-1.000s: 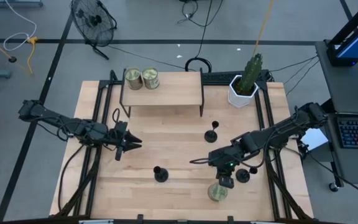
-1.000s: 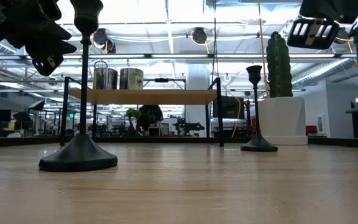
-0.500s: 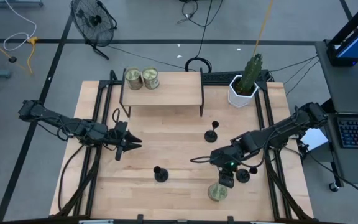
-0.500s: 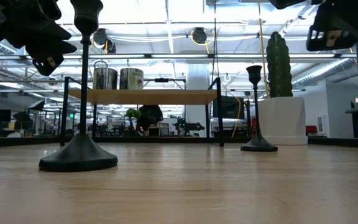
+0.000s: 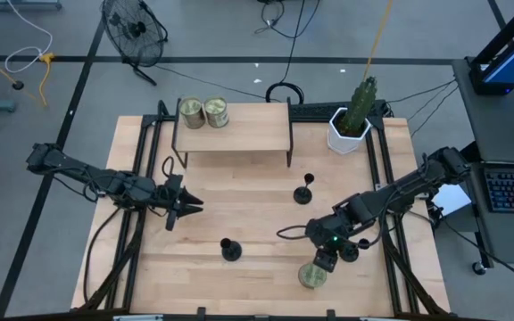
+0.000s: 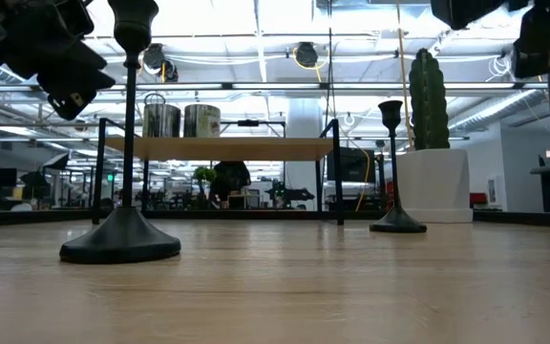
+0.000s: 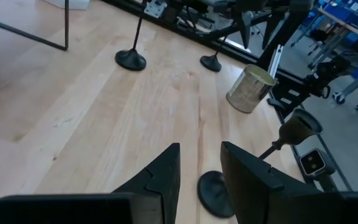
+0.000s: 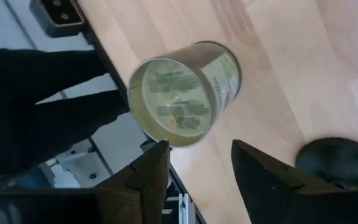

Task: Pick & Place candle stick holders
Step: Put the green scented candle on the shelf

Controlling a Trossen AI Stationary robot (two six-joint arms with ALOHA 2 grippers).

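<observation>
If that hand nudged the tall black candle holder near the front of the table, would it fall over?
The candle holder probably tips if pushed high: its stem is tall and thin. A low nudge likely just slides it, since the base looks wide and flat. It seems rigid, not floppy.

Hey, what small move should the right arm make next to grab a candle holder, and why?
Probably shift the right gripper sideways toward the holder next to it. Its open fingers now frame the tin near the table's front edge, not a holder; only a dark base shows beside them. The left gripper waits over the table's left side.
</observation>
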